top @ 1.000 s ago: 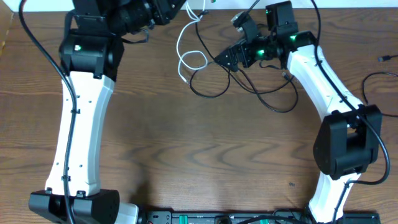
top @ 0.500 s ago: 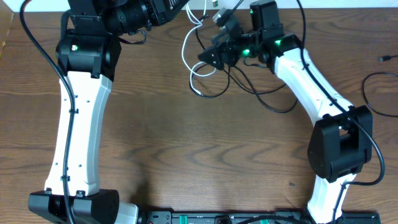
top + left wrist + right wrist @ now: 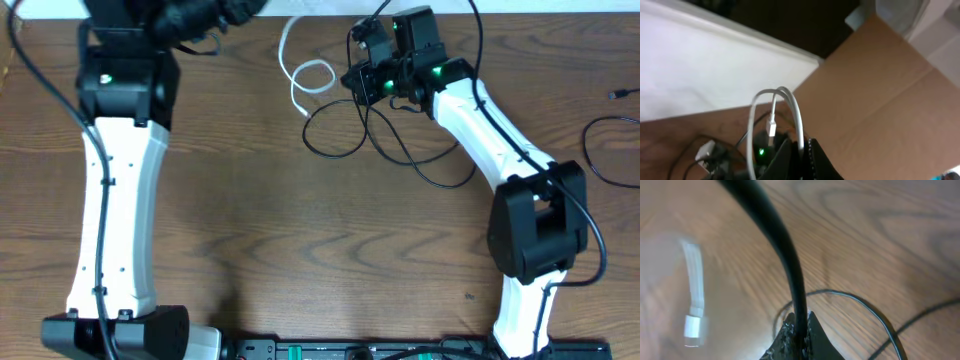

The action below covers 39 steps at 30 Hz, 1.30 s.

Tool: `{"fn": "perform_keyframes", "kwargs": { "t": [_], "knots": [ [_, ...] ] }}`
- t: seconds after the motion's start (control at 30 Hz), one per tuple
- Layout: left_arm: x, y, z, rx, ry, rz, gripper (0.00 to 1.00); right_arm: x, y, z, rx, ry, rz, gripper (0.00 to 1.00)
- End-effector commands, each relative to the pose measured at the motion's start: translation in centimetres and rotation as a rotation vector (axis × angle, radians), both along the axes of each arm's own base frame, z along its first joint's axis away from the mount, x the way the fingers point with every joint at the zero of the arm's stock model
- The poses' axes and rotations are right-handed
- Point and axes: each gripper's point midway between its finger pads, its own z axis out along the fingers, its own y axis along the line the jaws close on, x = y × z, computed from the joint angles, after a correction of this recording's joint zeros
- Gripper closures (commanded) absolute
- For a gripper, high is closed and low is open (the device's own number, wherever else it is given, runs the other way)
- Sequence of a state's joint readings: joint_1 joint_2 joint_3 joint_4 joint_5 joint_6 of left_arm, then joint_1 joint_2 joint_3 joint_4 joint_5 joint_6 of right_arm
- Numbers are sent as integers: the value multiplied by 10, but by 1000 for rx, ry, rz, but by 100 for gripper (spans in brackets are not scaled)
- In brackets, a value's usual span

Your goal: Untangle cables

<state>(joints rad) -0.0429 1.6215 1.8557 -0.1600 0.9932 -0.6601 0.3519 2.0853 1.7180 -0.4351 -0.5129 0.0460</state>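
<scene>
Right gripper [image 3: 800,326] clamps the thin black cable [image 3: 790,257], left gripper [image 3: 801,147] the thin white cable [image 3: 796,114]; next, you draw the 2 apart.

We count three cables, among them one white cable [image 3: 797,116] in the left jaws and one black cable [image 3: 791,270] in the right jaws. There are two arms, the left arm [image 3: 110,220] and the right arm [image 3: 480,110], and one table [image 3: 300,250]. Well apart from the right jaws lies seemingly one more black cord [image 3: 590,135].
</scene>
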Motion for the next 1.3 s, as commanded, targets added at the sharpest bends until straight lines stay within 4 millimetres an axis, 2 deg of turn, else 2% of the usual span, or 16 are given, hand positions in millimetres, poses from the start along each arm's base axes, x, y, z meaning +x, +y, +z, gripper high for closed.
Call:
{"fn": "perform_keyframes", "kwargs": {
  "t": [0.0, 0.03, 0.1, 0.13, 0.17, 0.3, 0.5, 0.63, 0.77, 1.0, 1.27],
  "knots": [
    [-8, 18, 19, -50, 11, 31, 92, 7, -9, -27, -30, 65, -74, 97],
    [-7, 21, 19, -50, 13, 36, 93, 7, -9, -27, -32, 68, -74, 78],
    [-7, 22, 15, -49, 31, 35, 92, 6, -10, -27, -33, 68, -73, 23],
    [-6, 22, 14, -47, 37, 35, 92, 6, -10, -21, -26, 59, -73, 9],
    [-6, 21, 12, -42, 40, 36, 93, 7, -10, -15, -16, 48, -68, 4],
    [-3, 22, 2, -29, 73, 49, 93, 0, -6, 35, 46, -46, -4, 2],
    [12, 35, -36, -12, 252, 188, 92, -28, -3, 118, 114, -197, 80, 4],
    [18, 45, -62, 15, 366, 294, 93, -51, 3, 152, 130, -266, 138, 3],
    [14, 46, -75, -36, 500, 318, 93, -66, 7, 166, 151, -273, 168, 3],
    [13, 51, -85, -179, 707, 386, 93, -92, 22, 182, 254, -257, 303, 5],
    [14, 53, -88, -237, 773, 418, 92, -94, 26, 193, 273, -307, 331, 7]
  ]
}}
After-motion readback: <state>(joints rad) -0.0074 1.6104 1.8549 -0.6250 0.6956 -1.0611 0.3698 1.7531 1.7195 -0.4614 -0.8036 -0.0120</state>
